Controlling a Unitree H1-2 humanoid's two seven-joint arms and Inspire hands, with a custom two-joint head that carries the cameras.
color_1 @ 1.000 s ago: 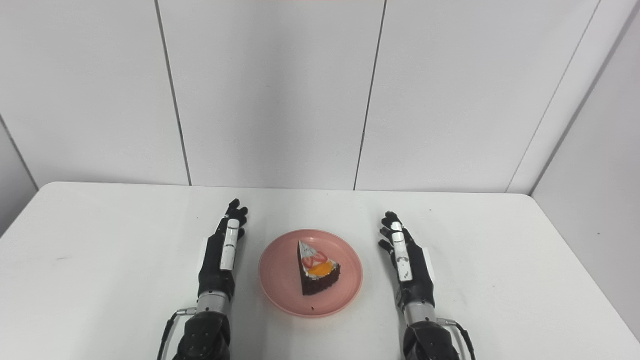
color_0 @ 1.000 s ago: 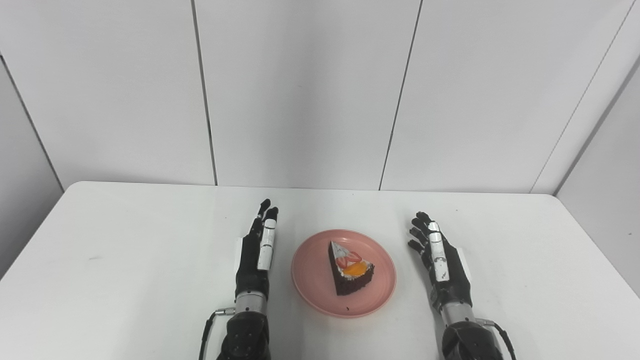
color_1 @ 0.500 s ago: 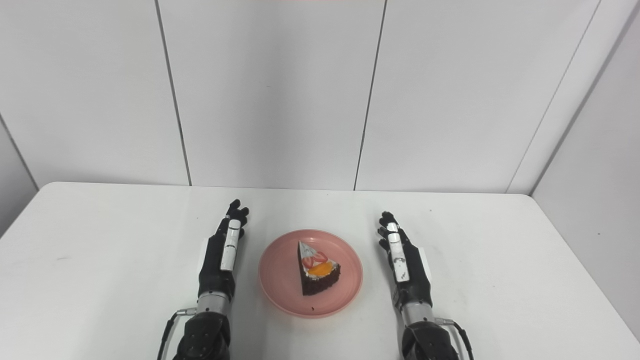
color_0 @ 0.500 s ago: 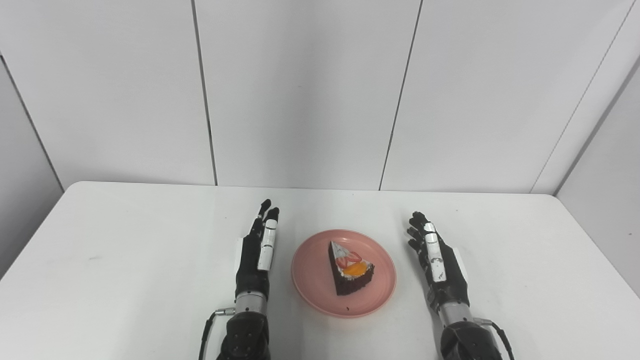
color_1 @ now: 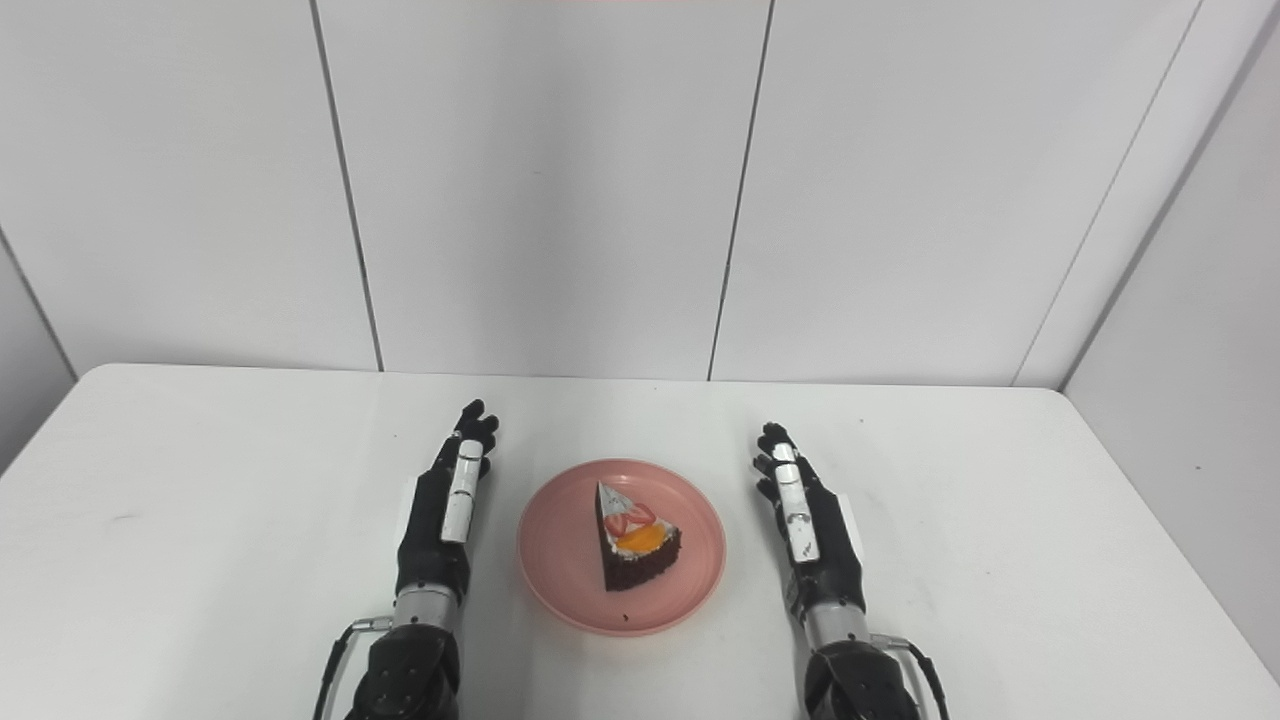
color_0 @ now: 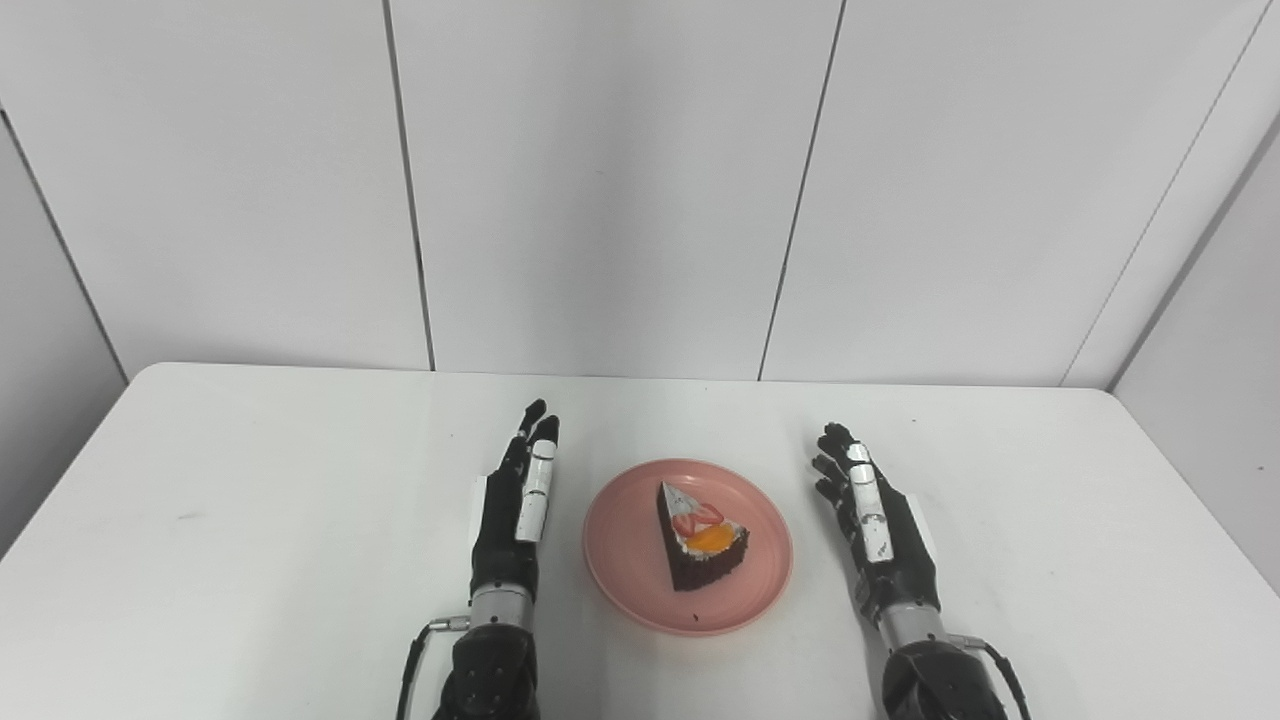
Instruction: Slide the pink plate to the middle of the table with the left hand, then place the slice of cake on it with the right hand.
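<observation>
The pink plate (color_0: 620, 545) rests at the middle of the white table, near the front. On it stands a chocolate cake slice (color_0: 698, 548) with strawberry and orange topping, its tip pointing away from me. My left hand (color_0: 517, 510) stands on edge just left of the plate, fingers straight, holding nothing. My right hand (color_0: 877, 525) stands on edge just right of the plate, open and empty. Neither hand touches the plate.
The white table (color_0: 250, 500) runs up to grey wall panels at the back. One dark crumb lies by the plate's front rim. Bare tabletop spreads to both sides of the hands.
My right hand has shifted slightly left, toward the plate, and straightened a little. The left hand, the plate and the cake have stayed still.
</observation>
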